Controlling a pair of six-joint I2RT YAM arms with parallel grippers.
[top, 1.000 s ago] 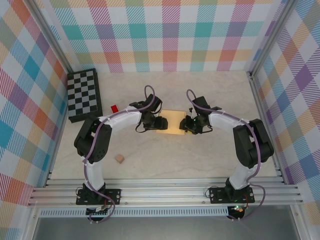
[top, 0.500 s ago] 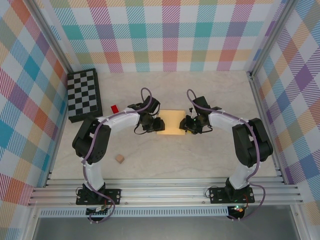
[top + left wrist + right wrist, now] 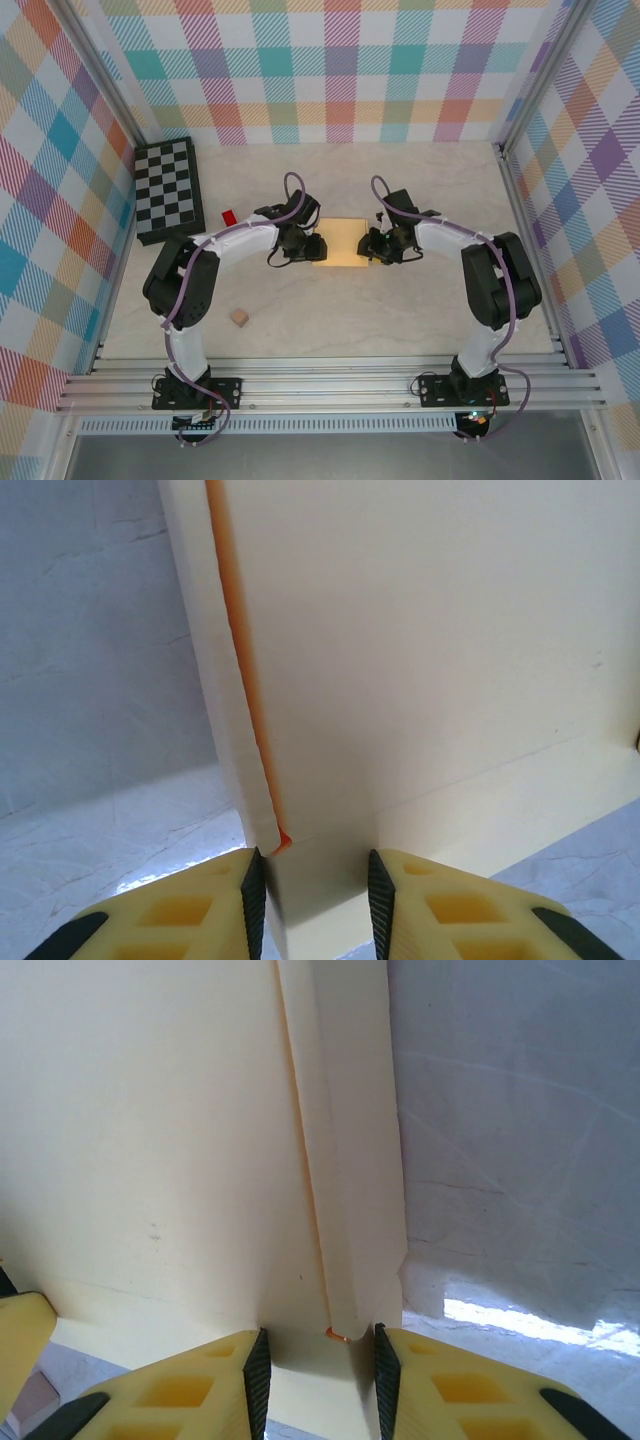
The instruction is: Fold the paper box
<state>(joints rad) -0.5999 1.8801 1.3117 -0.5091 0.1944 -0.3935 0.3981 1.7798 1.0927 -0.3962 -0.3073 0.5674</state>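
Tabletop (image 3: 400,310), box (image 3: 345,242) seemingly within left claw (image 3: 311,882), right claw (image 3: 318,1360)

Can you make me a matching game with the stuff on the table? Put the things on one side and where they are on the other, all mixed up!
Things:
1. paper box
2. chessboard
3. red block
4. tan cube

Places:
A. on its own, toward the front edge of the table, left of the middle
B. by the left wall, toward the back
C. in the middle of the table
D. just to the right of the chessboard

Right pairs: 1-C, 2-B, 3-D, 4-A
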